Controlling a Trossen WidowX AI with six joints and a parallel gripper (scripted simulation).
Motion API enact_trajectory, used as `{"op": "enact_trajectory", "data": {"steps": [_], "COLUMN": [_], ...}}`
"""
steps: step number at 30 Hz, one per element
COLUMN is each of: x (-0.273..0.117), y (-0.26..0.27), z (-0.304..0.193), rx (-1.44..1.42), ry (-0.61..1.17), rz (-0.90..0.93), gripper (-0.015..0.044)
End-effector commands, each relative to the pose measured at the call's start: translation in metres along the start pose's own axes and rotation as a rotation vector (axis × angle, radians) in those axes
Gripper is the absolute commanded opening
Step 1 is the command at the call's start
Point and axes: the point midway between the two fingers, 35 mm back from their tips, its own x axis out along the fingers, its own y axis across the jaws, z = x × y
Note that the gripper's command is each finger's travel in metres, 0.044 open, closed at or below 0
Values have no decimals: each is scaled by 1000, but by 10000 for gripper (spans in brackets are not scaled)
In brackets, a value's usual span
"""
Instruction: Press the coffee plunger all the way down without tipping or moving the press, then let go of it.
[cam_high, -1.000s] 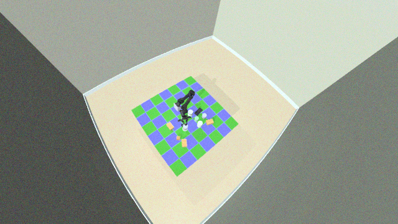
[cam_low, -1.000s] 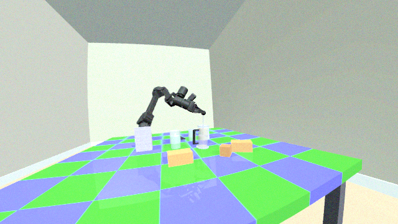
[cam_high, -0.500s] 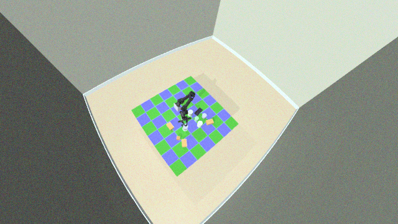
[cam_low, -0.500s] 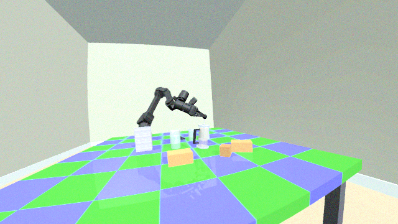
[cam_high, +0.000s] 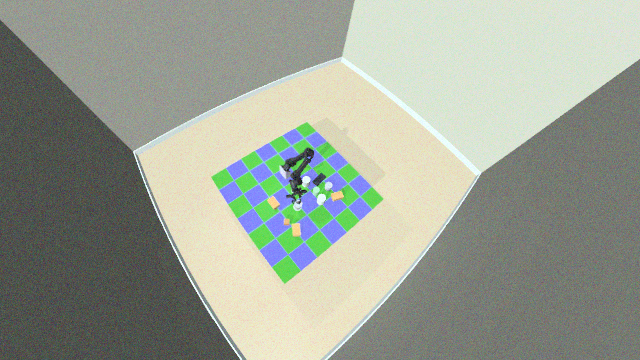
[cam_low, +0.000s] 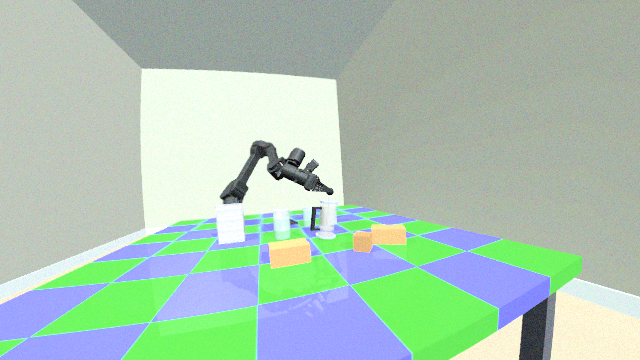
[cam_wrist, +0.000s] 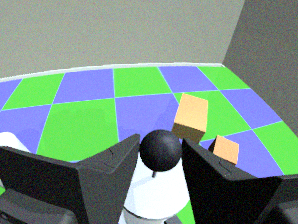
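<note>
The hand (cam_wrist: 161, 163) pinches the plunger's round black knob (cam_wrist: 160, 149) (glossy), above the pale cylindrical press (cam_wrist: 154, 203).

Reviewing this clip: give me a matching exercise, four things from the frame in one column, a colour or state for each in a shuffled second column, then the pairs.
Things:
1. plunger knob
2. gripper
3. press body
4. nearest block

States or colours:
A. orange
B. white, upright under the knob
C. black and round
D. closed on the knob

Pairs: 1-C, 2-D, 3-B, 4-A
</note>
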Motion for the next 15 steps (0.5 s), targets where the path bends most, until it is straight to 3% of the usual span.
{"op": "enact_trajectory", "data": {"steps": [1,15], "x": [5,7], "y": [0,0], "z": [-10,-8], "rx": [16,16], "ry": [35,35], "rz": [4,4], "gripper": [119,119]}}
